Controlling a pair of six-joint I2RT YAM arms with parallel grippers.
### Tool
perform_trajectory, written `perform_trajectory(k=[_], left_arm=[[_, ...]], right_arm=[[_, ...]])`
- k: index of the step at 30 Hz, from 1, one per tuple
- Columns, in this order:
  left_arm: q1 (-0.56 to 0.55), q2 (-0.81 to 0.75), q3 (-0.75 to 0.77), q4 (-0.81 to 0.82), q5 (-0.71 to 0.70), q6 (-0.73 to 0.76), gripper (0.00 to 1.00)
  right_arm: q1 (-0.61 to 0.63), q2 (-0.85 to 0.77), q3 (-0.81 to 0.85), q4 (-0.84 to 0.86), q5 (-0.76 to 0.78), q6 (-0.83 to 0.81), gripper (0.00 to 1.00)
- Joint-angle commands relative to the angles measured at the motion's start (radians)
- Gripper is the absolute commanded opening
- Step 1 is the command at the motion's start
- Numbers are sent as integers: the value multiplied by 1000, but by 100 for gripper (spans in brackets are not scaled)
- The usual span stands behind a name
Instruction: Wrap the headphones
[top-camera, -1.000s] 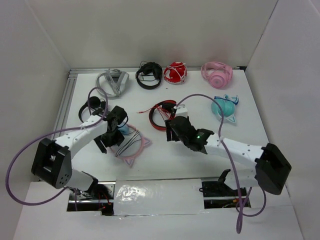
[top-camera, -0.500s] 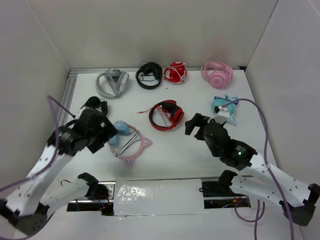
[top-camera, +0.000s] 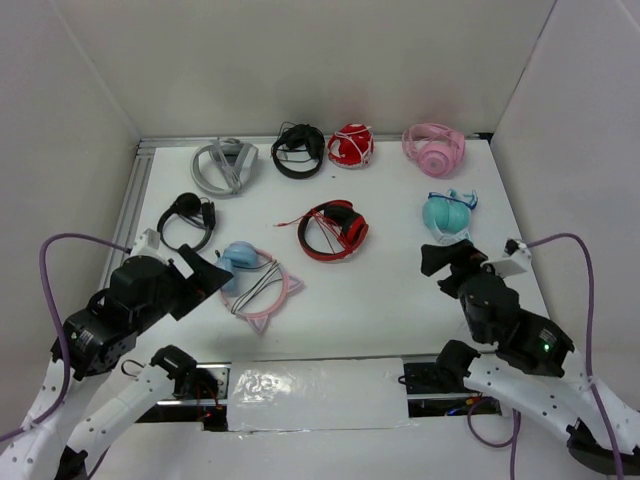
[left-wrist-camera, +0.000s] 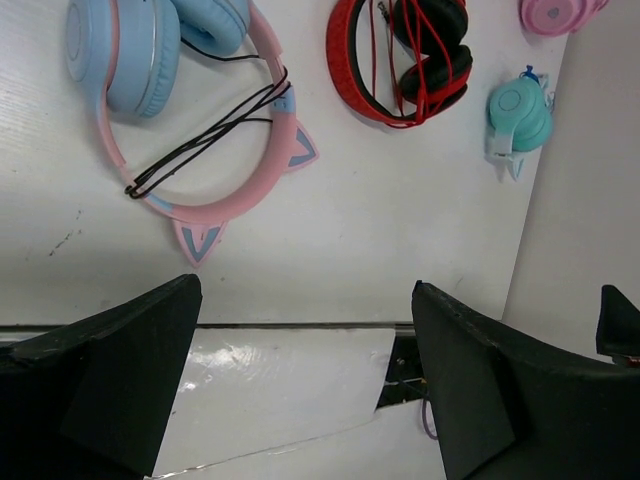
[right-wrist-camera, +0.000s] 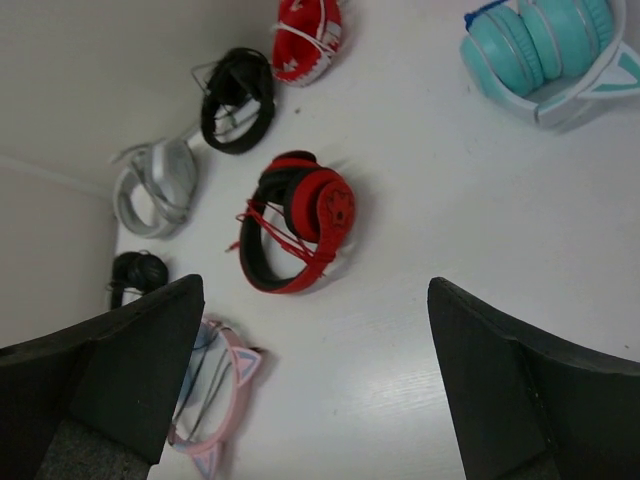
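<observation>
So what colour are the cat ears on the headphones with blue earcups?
Pink with bluish centres; the left wrist view shows the cat ears on the headphones best.

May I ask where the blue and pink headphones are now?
Top view: the headphones lie on the table's left half, near the left gripper, left of the red headphones.

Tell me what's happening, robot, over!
Left fingers open, empty. Right fingers open, empty. Headphones lying flat, cable draped across headband. Red headphones beside, not touching.
</observation>
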Motion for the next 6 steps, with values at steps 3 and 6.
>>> perform_trajectory(k=[3,6], left_arm=[[-1,49,-8,-1,21,32,99],[-1,70,-9,7,22,37,99]], right_arm=[[3,-146,-46,10,12,-44,100],[3,-179,-60,12,9,-65,100]])
